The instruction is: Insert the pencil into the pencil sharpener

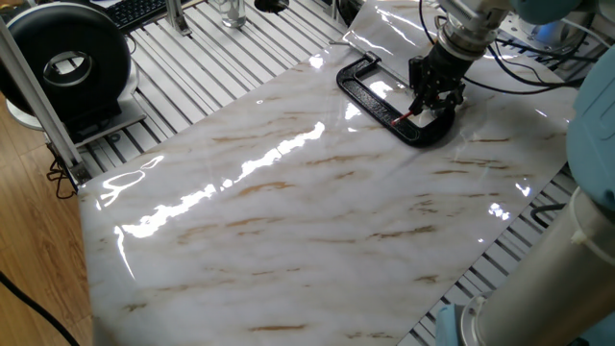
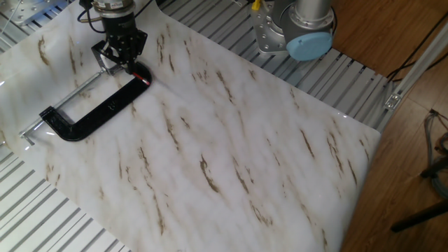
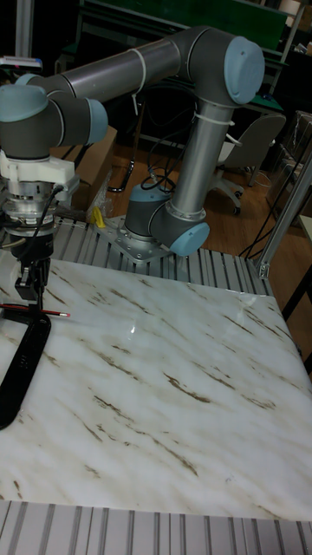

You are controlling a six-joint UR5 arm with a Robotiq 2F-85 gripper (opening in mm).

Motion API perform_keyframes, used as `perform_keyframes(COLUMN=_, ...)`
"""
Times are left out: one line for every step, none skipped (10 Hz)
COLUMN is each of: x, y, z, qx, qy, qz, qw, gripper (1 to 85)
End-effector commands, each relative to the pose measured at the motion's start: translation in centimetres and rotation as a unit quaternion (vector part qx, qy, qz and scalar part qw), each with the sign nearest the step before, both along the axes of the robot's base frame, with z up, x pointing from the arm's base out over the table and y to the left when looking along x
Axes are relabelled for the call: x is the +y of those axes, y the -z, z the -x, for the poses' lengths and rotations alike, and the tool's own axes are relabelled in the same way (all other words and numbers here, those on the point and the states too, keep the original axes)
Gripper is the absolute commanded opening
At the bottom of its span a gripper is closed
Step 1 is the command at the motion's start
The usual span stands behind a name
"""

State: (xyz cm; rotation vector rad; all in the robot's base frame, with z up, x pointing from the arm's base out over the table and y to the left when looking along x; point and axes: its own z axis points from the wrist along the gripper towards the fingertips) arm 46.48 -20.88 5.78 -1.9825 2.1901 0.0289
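Note:
My gripper (image 1: 434, 99) hangs fingers-down over the far end of the black C-shaped clamp (image 1: 382, 100), shut on the pencil. The pencil (image 3: 48, 310) is thin and dark red and lies roughly level, sticking out on both sides of the fingers. Its red end (image 2: 143, 77) shows just right of the gripper (image 2: 124, 60), above the clamp's arm (image 2: 91, 115). In the tall fixed view the gripper (image 3: 33, 293) stands just above the clamp (image 3: 22, 360). The pencil sharpener is hidden behind the fingers, and I cannot pick it out.
A marble-patterned sheet (image 1: 288, 211) covers the slatted table. The arm's base (image 2: 294, 31) stands at the table's edge. A round black device (image 1: 67, 62) and a glass (image 1: 233, 12) sit beyond the sheet, and black cables (image 1: 524, 67) trail near the gripper.

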Motion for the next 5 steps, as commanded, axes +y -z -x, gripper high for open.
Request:
perform_keyframes(x=-0.4, y=-0.1, z=-0.3, qx=-0.005, qy=0.010, qz=0.002, qw=0.9999, gripper=1.0)
perform_keyframes(x=-0.7, y=-0.1, z=-0.1, qx=-0.002, qy=0.009, qz=0.004, qw=0.9999, gripper=1.0)
perform_keyframes(x=-1.0, y=-0.1, z=0.0, qx=-0.002, qy=0.009, qz=0.008, qw=0.9999, gripper=1.0)
perform_keyframes(x=-1.3, y=0.0, z=0.0, qx=-0.002, qy=0.008, qz=0.014, qw=0.9999, gripper=1.0)
perform_keyframes(x=-1.4, y=0.0, z=-0.1, qx=-0.003, qy=0.008, qz=0.015, qw=0.9998, gripper=1.0)
